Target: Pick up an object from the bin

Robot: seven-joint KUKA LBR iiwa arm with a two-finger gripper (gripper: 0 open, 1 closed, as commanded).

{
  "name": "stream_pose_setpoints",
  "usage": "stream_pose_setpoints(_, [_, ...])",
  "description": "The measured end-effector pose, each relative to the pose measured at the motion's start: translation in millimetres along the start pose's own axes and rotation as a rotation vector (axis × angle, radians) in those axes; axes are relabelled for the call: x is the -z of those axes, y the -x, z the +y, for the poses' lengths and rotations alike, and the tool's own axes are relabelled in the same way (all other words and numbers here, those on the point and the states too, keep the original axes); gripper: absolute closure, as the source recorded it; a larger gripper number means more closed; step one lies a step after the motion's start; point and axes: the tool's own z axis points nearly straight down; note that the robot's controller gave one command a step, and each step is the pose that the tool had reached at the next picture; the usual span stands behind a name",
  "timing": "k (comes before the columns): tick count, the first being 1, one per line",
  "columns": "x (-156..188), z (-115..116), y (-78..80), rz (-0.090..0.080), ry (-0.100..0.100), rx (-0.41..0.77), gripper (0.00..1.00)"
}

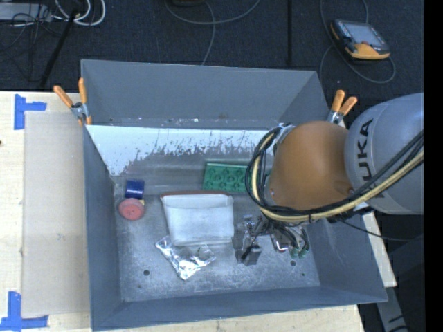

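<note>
Camera view shows the jaws down near the grey metal bin's (201,97) floor; whether they stand open or closed I cannot tell, nor any hold. Just left lies a white squarish plastic pouch (199,220), a crumpled clear foil wrapper (184,258) lower left, a green studded plate (225,177) up-left.

The bin (208,106) floor is bare along its near edge and in the near left corner. A white packet (199,218) fills the middle, and a crumpled clear wrapper (183,258) touches its near left corner. A pink disc (131,209) and a blue cap (134,187) stand by the left wall, leaving a narrow lane to the packet. A green block (225,177) lies against the far wall. The arm's orange cover (308,164) overhangs the far right, and the gripper (249,246) sits low just right of the packet.
</note>
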Motion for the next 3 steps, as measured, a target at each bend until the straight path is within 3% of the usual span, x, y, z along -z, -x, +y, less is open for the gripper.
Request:
stream_pose_setpoints(1, [34, 6, -13.2, -0.009, 0.004, 0.046, 1.00])
stream_pose_setpoints(2, [-28, 97, -8.5, -0.002, 0.006, 0.221, 1.00])
stream_pose_setpoints(3, [45, 103, -7.4, -0.015, 0.004, 0.228, 1.00])
